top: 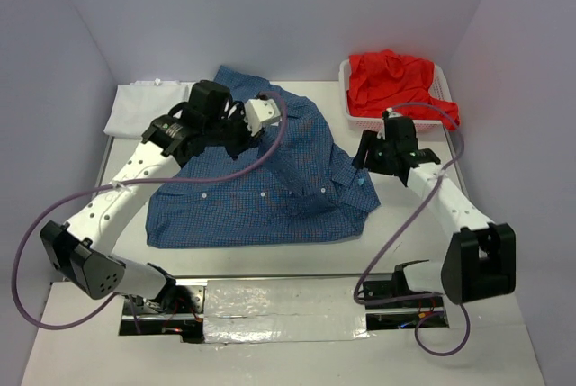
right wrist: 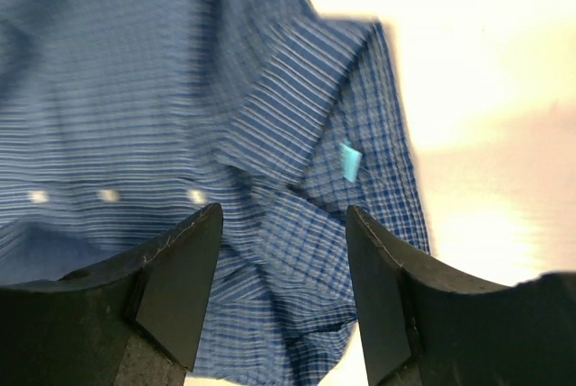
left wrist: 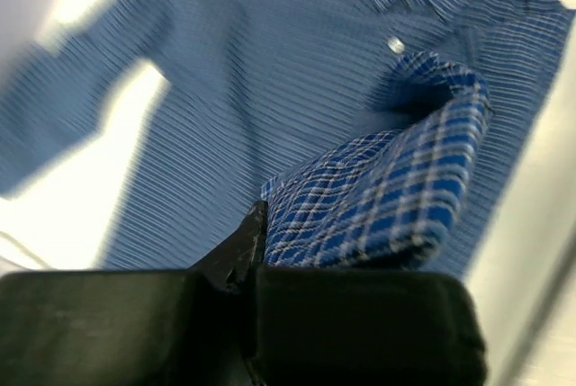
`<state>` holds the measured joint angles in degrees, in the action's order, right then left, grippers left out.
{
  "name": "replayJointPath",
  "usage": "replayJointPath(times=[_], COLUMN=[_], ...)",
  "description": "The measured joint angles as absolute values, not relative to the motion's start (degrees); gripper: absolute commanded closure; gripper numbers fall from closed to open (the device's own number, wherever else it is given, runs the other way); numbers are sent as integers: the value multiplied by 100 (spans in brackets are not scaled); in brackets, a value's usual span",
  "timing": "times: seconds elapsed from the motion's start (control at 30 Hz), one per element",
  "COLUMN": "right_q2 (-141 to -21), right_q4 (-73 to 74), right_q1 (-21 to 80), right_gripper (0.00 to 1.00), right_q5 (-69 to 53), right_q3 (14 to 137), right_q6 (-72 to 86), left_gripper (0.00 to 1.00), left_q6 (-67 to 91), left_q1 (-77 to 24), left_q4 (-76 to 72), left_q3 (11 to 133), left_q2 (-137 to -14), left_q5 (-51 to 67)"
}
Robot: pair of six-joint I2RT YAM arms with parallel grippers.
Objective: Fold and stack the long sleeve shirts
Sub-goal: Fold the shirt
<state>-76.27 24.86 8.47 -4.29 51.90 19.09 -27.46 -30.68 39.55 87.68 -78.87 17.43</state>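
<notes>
Far left of the blue shirt (top: 270, 193) there's a white shirt (top: 135, 109) already folded into a neat rectangle. The left hand (left wrist: 255, 228) is over the blue shirt's top-left part, clenched tight on a doubled-up bit of its checked cloth. The blue shirt itself lies rumpled in the middle of the surface (top: 319, 103). The right hand (right wrist: 281, 224) hovers at its right edge, fingers wide apart, gripping nothing. A red shirt (top: 396, 80) sits bunched in a basket (top: 345, 89) past the blue shirt's far right corner. I'd say we're mid-fold on the blue one. Next, the left probably needs to carry that cloth across and lay it flat.
</notes>
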Motion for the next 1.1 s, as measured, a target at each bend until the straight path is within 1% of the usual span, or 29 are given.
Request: replayJointPath(times=[0.13, 0.27, 0.37, 0.5, 0.57, 0.6, 0.63, 0.7, 0.9, 1.1], right_q2=[-6895, -6145, -5756, -5594, -5616, -5647, -5675, -5758, -6320, -7266], right_q4=[2342, 1844, 1516, 1308, 1306, 1304, 1302, 1310, 1415, 1361], right_q1=[869, 1149, 1839, 2576, 2672, 2731, 2775, 2965, 3883, 4377], right_gripper=[35, 35, 35, 33, 32, 27, 24, 20, 20, 21], right_q5=[-729, -1306, -1929, -2578, -2753, -2823, -2888, -3015, -2877, -2591], right_q3=[5168, 4810, 4613, 4635, 4694, 4720, 4733, 4744, 4925, 5210], right_q6=[1837, 1509, 867, -322, -827, -1125, -1374, -1962, -3323, -4025], left_gripper=[100, 100, 100, 100, 100, 100, 100, 100, 100, 100], left_q6=[-1857, -1833, -2665, -4598, -5596, -6055, -6429, -7129, -8458, -8702], left_q1=[-3055, -3092, -3173, -3212, -3251, -3275, -3293, -3323, -3332, -3332], left_q4=[4141, 3990, 3520, 3050, 2882, 2757, 2707, 2617, 2480, 2408], left_q3=[8536, 8322, 7487, 6045, 5502, 5275, 5129, 4928, 4425, 4182], left_q2=[-7994, -7830, -7210, -5924, -5328, -5076, -4934, -4746, -4591, -4539], left_q5=[1717, 1852, 1802, 1791, 1778, 1747, 1726, 1667, 1385, 1094])
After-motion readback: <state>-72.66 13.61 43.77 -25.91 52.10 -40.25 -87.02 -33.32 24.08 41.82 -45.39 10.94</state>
